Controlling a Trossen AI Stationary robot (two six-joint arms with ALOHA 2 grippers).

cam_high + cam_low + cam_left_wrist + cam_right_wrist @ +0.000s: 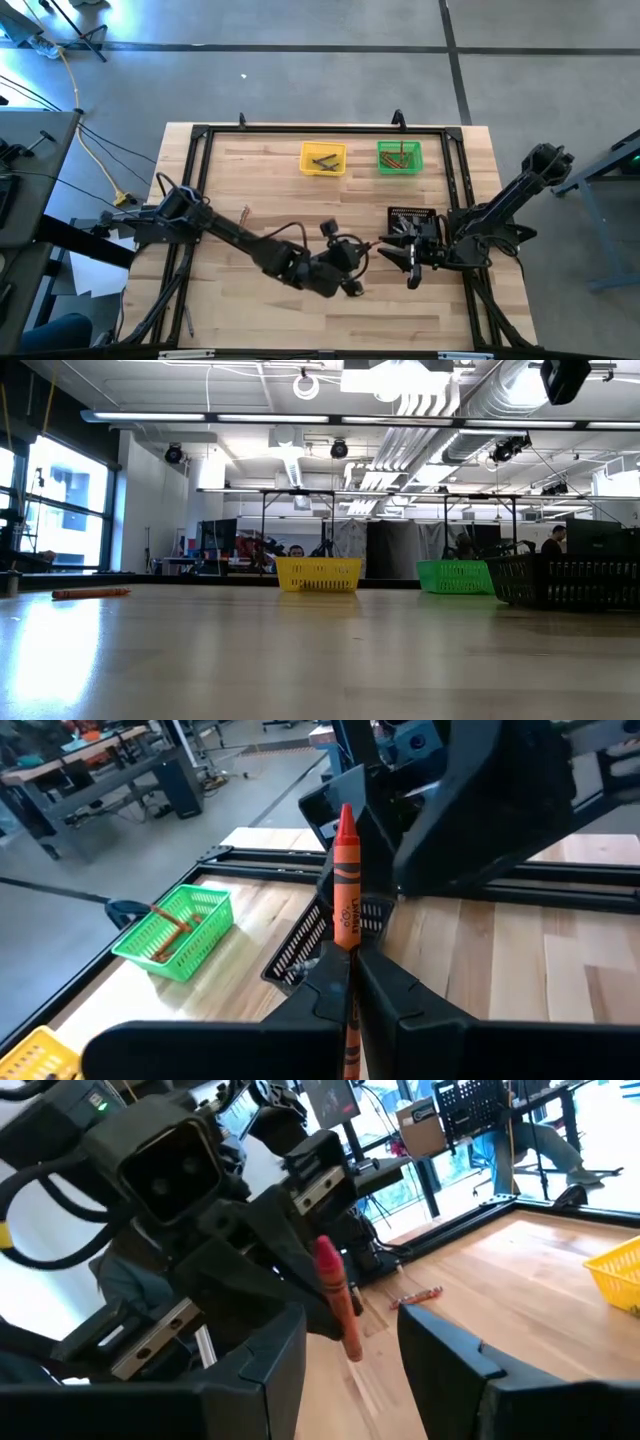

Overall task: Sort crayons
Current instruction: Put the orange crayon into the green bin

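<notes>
Dark fingers point(310, 1010) of the left claw point(350, 982) pinch an orange crayon point(346, 870) upright at frame centre.

Left to right overhead: yellow bin point(322, 171), green bin point(400, 167), black tray point(412, 215). Its long axis points toward the right claw point(352, 1342), which stands open just beside it, holding nothing. A stray crayon point(417, 1296) lies beyond.

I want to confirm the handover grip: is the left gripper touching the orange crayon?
Touching. The left wrist view shows the left gripper with its fingers closed on the orange crayon, which stands up between them.
</notes>
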